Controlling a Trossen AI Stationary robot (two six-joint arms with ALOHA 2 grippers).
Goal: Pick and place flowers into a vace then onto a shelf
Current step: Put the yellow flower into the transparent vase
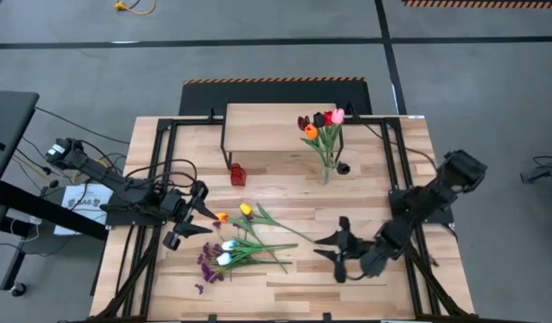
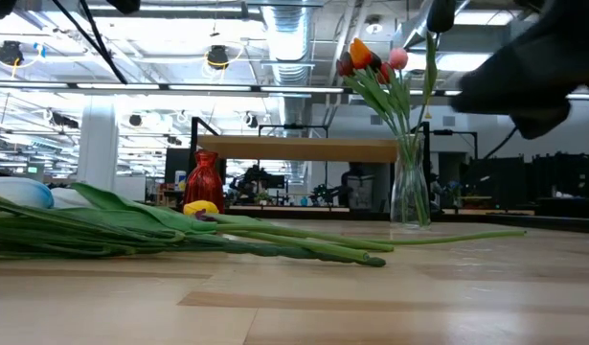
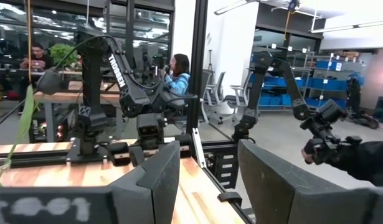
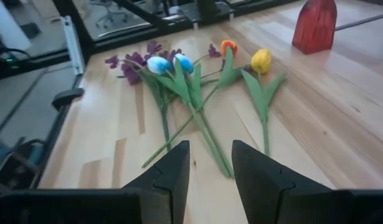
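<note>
1. High view: loose flowers [image 1: 244, 242] lie flat on the table [image 1: 284, 287] near its front-left, heads toward my left arm, stems fanning toward the right one. A glass vase [image 1: 326, 170] already holding several tulips stands on the table just in front of the shelf [image 1: 267, 117]. A small red vase [image 1: 238, 174] stands by the shelf's left leg.
2. Right gripper [image 4: 210, 165] hovers at the stem ends, fingers parted a stem-wide gap, nothing between them. It lines up with the stems of the yellow tulip [image 4: 261, 61] and the white-blue pair [image 4: 168, 64].
3. Left gripper [image 3: 207, 165] sits just beside the flower heads, aimed out across the room, fingers apart and empty.
4. Handling guess: artificial stems, so light, thin and springy. A stem will likely droop or swing when held at one end. Probably smooth plastic, could roll or slide between the pads.
5. Take hold on bare stem, mid to lower, clear of leaves. Don't pinch heads or the purple sprigs [image 4: 132, 65]; they'd crush or shed.
6. Stems overlap and cross in the pile, so lifting one may drag its neighbours. The yellow tulip lies most apart; easiest single pick.
7. Glass vase looks narrow-mouthed and top-heavy with blooms, though the low view doesn't show how stable it is. Insert tail-first, gently.
</note>
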